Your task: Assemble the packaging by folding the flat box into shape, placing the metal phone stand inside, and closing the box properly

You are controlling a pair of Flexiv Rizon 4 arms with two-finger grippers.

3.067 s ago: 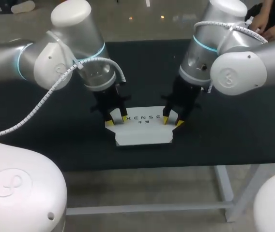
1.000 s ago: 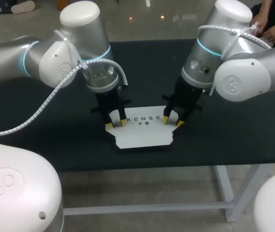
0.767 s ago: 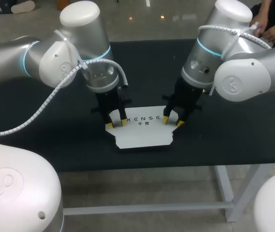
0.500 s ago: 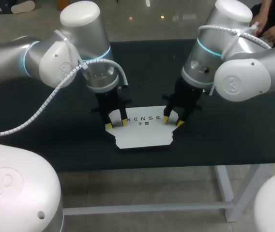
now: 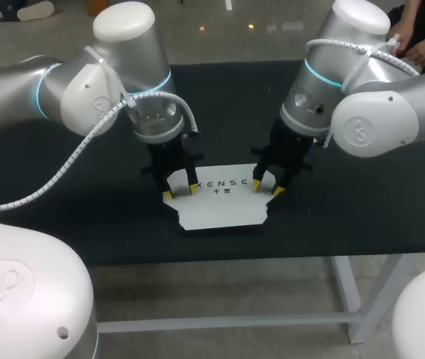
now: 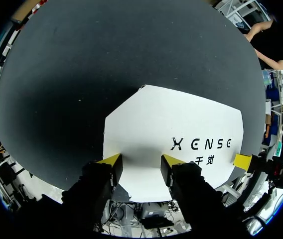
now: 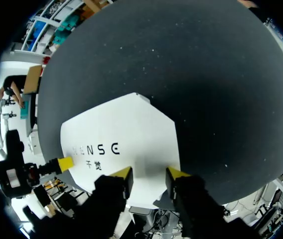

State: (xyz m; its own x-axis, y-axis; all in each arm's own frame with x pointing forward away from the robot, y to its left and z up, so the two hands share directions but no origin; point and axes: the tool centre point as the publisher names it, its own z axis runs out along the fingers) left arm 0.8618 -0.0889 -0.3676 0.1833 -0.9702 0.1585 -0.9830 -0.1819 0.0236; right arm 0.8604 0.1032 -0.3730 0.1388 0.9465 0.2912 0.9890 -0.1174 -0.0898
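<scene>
The job is at the closing step, nearly done. The white box point(image 5: 220, 202) lies flat on the black worktop point(image 5: 85, 217). The left end effector point(image 5: 180, 191) and the right end effector point(image 5: 267, 187) stand at its two far corners. Both are released, their fingers spread with tips down on the box, grasping nothing. The next move likely calls for pressing the lid shut without sliding the box.

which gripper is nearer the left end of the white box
Left. The left gripper sits right at the left end of the white box, open over its edge. The right gripper is at the opposite end, also open.
</scene>
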